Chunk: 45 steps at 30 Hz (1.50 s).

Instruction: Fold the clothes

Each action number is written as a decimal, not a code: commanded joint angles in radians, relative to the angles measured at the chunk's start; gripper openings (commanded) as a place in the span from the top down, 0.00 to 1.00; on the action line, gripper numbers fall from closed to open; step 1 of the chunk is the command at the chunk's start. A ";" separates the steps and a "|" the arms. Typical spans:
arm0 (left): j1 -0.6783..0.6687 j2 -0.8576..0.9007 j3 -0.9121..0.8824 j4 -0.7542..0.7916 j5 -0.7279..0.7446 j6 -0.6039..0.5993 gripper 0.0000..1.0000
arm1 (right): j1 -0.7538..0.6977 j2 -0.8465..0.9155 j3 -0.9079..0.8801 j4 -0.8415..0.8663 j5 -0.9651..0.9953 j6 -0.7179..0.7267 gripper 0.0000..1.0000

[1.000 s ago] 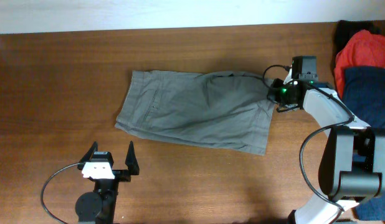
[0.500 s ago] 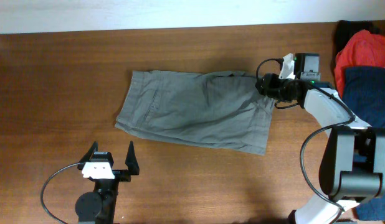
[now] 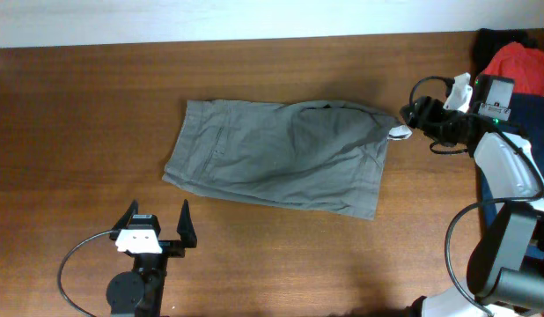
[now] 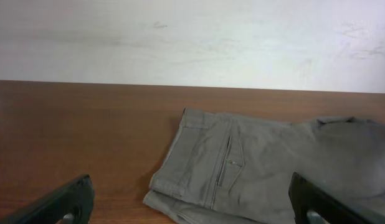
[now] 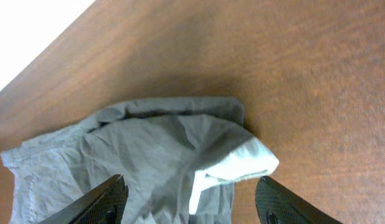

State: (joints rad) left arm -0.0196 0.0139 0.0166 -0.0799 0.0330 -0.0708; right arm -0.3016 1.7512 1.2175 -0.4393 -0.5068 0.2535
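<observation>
Right now the shorts lie spread flat on the wooden surface, roughly in the middle and a little towards the far side. They are grey-olive, with the waistband end to the left and the leg end to the right. The left wrist view shows a seamed pocket with a small button near the waistband. At the far right corner of the shorts the cloth is bunched and creased, and a small white flap of fabric sticks out from under it onto the bare wood.

The right gripper sits just beside that corner, to its right, with its fingers pointing towards the shorts. Its jaws stand well apart and nothing is between them; in its own wrist view the two dark fingers frame the creased corner and the white flap without touching either.

The left gripper is near the front edge of the surface, in front of the waistband end and apart from the shorts. It is spread wide and empty.

A red garment and a dark blue garment lie at the far right edge, behind the right arm.
</observation>
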 commanded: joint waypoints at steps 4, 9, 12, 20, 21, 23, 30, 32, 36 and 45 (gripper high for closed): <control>-0.004 -0.008 -0.007 0.000 -0.003 0.016 0.01 | 0.007 0.100 0.009 -0.015 0.021 -0.004 0.30; -0.004 -0.008 -0.007 0.000 -0.004 0.016 0.01 | 0.008 0.166 0.009 0.042 -0.006 0.017 0.30; -0.004 -0.008 -0.007 0.000 -0.004 0.016 0.01 | 0.020 0.183 0.010 0.076 -0.022 0.016 0.30; -0.004 -0.008 -0.007 0.000 -0.004 0.016 0.01 | 0.083 0.187 0.010 0.130 -0.021 0.016 0.29; -0.004 -0.008 -0.007 0.000 -0.004 0.016 0.01 | 0.093 0.187 0.010 0.134 -0.021 0.017 0.29; -0.004 -0.008 -0.007 0.000 -0.004 0.016 0.01 | 0.111 0.187 0.010 0.135 -0.020 0.017 0.29; -0.004 -0.008 -0.007 0.000 -0.004 0.016 0.01 | 0.159 0.218 0.010 0.149 -0.006 0.025 0.28; -0.004 -0.008 -0.007 0.000 -0.004 0.016 0.01 | 0.159 0.237 0.010 0.153 -0.008 0.043 0.35; -0.004 -0.008 -0.007 0.000 -0.004 0.016 0.01 | 0.159 0.246 0.010 0.201 -0.057 0.043 0.63; -0.004 -0.008 -0.007 0.000 -0.003 0.016 0.01 | 0.156 0.230 0.010 0.387 -0.249 0.080 0.57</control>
State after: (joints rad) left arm -0.0196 0.0139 0.0166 -0.0799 0.0330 -0.0704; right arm -0.1478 1.9923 1.2179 -0.0639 -0.6880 0.3176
